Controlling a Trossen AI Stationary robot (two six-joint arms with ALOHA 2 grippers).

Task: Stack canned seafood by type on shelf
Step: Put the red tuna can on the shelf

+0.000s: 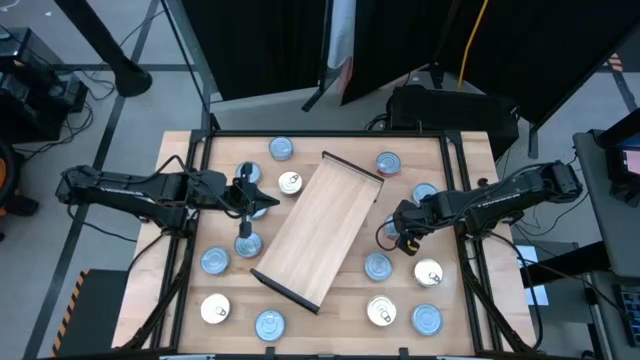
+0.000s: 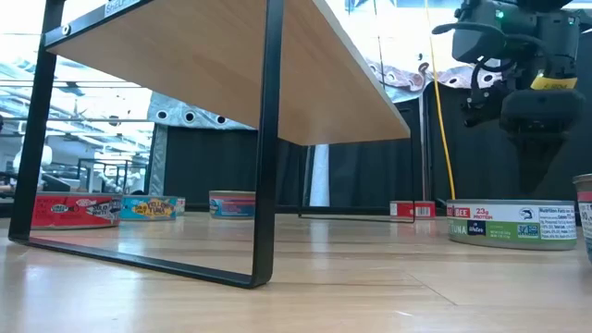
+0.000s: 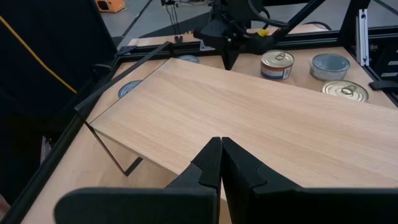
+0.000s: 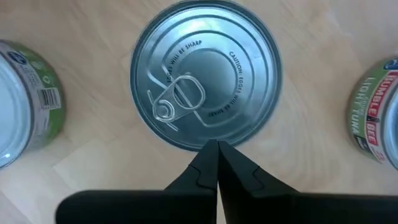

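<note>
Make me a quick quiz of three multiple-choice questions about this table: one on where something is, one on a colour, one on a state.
1. Where is the shelf?
A. Middle of the table, set diagonally
B. Against the far edge, square to it
C. On the floor

2. What colour are the shelf's end rails?
A. White
B. Dark
C. Red

3. How is the right gripper?
A. Shut on a tin
B. Wide open
C. Shut, holding nothing

Answers:
1 A, the high view shows the shelf slanted between both arms.
2 B, each short end carries a dark rail.
3 C, its fingers meet above a pull-tab tin without gripping it.
</note>
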